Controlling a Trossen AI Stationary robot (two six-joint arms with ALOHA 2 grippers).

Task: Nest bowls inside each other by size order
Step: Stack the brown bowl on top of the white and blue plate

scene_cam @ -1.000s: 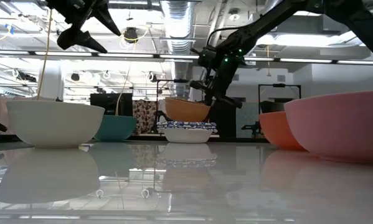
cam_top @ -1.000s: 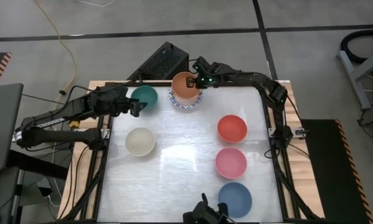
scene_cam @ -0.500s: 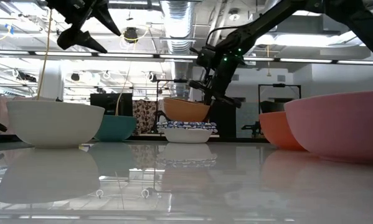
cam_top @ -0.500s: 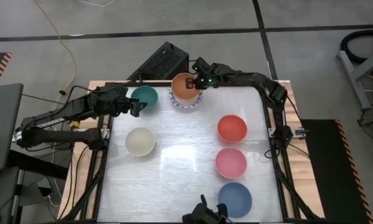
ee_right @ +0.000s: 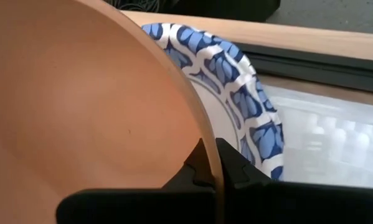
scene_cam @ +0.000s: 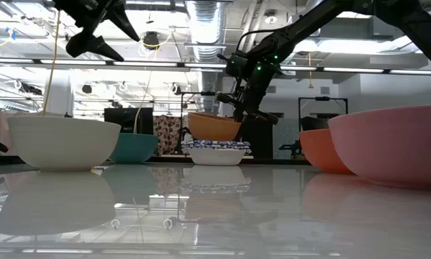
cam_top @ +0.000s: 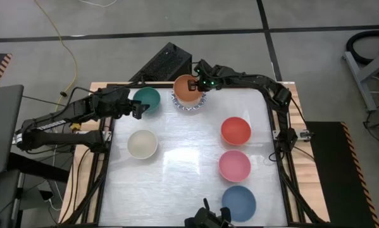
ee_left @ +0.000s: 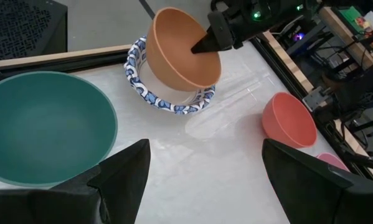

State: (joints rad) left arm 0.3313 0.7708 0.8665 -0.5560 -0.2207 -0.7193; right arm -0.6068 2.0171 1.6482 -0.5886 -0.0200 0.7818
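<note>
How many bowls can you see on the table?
7, maybe more hidden in the stack: teal and cream on the left; red, pink and blue down the right; orange, held tilted over the blue-patterned white bowl at the back.

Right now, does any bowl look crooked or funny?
Yes. The orange bowl is tilted, held by its rim in the right gripper above the blue-patterned bowl at the table's far edge. It isn't nested flat. The other bowls sit upright.
</note>
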